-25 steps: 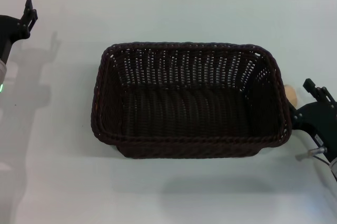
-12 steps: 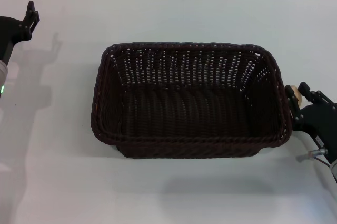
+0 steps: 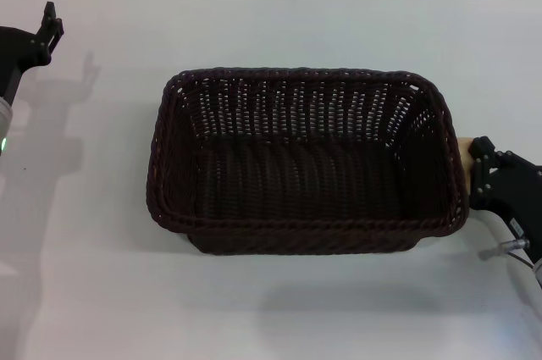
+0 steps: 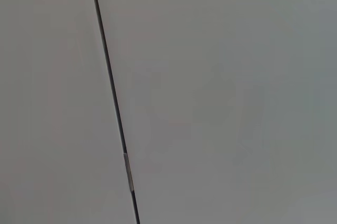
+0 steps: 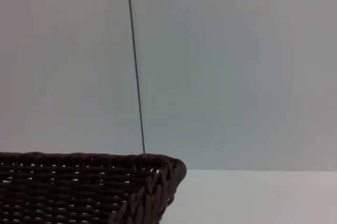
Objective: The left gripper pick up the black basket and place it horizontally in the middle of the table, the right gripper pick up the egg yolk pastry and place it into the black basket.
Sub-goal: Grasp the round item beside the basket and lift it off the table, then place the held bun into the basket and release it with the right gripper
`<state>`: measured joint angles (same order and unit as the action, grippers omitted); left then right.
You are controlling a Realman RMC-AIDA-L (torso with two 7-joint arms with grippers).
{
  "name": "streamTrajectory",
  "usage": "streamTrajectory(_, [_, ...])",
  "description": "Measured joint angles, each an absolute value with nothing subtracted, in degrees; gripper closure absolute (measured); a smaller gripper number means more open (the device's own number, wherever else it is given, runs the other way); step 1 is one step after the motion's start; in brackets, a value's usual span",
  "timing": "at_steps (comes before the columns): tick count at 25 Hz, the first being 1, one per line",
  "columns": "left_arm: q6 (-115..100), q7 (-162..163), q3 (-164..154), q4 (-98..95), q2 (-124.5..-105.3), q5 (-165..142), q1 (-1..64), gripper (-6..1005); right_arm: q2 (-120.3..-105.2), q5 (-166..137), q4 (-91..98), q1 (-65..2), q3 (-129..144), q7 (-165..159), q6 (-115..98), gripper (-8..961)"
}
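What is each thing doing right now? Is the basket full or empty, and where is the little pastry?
black basket: upright in the middle of the table, empty.
egg yolk pastry: outside the basket by its right end, mostly hidden by the right gripper.
right gripper: low at the pastry, beside the basket's right end.
left gripper: parked at the far left edge, holding nothing.
table: white, carrying the basket.

Even, bright overhead light on the white worktop [image 3: 279,30]. The black basket [image 3: 305,161] casts a soft shadow toward 6 o'clock; the left pincer [image 3: 44,28] casts one toward 3 o'clock. No glare; basket weave sharp.
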<state>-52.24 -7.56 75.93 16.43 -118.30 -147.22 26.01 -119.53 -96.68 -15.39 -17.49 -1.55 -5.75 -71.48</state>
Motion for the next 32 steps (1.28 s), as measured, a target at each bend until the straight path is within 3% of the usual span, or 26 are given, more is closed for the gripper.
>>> streamTrajectory(4, [-52.2,-7.6,75.9,16.4,-118.3,-147.2,26.0,170,-119.53,-96.7,-15.4,-17.3,-1.6,-5.7,-72.4,952])
streamTrajectory(21, [-51.9,-7.6,75.3,15.6,-118.3,-147.2,26.2,170,-119.43,-99.6,-18.7,-11.5,-1.8,0.1,-102.5,953])
streamTrajectory(32, [-51.8,-7.6,75.3,15.5,-118.3,-147.2,26.0,170,-119.28,-108.7,-20.7,-18.9,-0.2,-0.4,-105.0,952])
